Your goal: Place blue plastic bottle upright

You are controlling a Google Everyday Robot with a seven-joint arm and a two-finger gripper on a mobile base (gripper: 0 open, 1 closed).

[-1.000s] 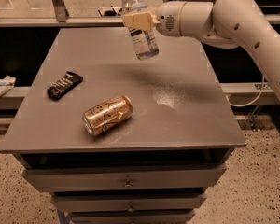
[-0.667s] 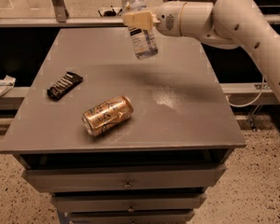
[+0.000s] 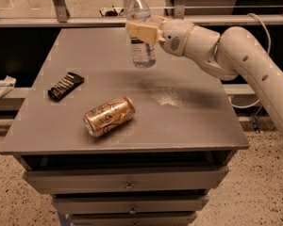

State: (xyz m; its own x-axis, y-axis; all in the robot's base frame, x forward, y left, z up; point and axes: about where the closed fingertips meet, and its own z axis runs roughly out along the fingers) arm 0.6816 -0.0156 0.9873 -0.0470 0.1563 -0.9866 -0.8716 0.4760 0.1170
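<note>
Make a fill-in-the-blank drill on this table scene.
1. The gripper holds the blue plastic bottle with its ____ cap on top.
2. The gold can lies on its ____.
3. The bottle hangs ____ the table, not touching it.
Missing words: white; side; above.

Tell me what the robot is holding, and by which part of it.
The end effector, above the grey table, grips the small clear bluish plastic bottle around its middle, cap up.
</note>
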